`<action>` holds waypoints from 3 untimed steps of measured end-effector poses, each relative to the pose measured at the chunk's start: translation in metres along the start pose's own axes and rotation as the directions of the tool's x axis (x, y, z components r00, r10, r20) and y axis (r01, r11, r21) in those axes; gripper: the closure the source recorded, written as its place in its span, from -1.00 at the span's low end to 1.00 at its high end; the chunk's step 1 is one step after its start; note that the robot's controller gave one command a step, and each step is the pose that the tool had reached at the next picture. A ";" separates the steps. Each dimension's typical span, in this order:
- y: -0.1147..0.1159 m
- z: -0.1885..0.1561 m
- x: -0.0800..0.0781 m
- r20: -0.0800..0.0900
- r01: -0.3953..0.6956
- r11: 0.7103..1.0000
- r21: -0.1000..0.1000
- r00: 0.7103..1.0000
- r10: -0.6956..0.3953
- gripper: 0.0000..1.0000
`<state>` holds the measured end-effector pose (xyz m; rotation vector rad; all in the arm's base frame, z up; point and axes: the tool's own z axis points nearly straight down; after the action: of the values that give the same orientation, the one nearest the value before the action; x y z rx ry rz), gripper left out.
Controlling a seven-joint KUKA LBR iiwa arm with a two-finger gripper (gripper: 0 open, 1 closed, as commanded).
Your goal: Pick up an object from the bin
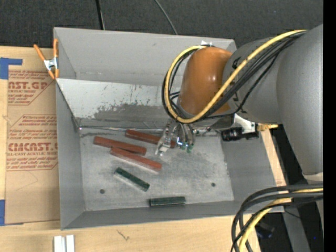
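On the scuffed floor of the grey metal bin (202,180), three red-brown bars (128,150) lie loosely grouped left of centre, toward the far wall. A dark green bar (132,178) lies slanted nearer the front, apart from them, and a second green bar (167,201) rests along the near edge.

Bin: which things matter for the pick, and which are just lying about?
Job: hand; red-brown stick beside it at the back, likely the target.
Lying about: other red-brown sticks; green stick mid-floor; green stick at front wall.
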<state>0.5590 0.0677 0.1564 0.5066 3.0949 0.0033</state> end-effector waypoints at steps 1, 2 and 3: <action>0.006 0.003 0.000 -0.004 -0.114 0.993 0.003 0.993 0.114 1.00; -0.039 -0.010 0.027 -0.006 0.204 0.979 0.001 0.979 -0.204 1.00; 0.044 0.084 -0.002 -0.011 -0.024 1.000 0.003 1.000 0.024 -1.00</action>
<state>0.5752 0.1085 0.0725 0.5458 3.0994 0.0023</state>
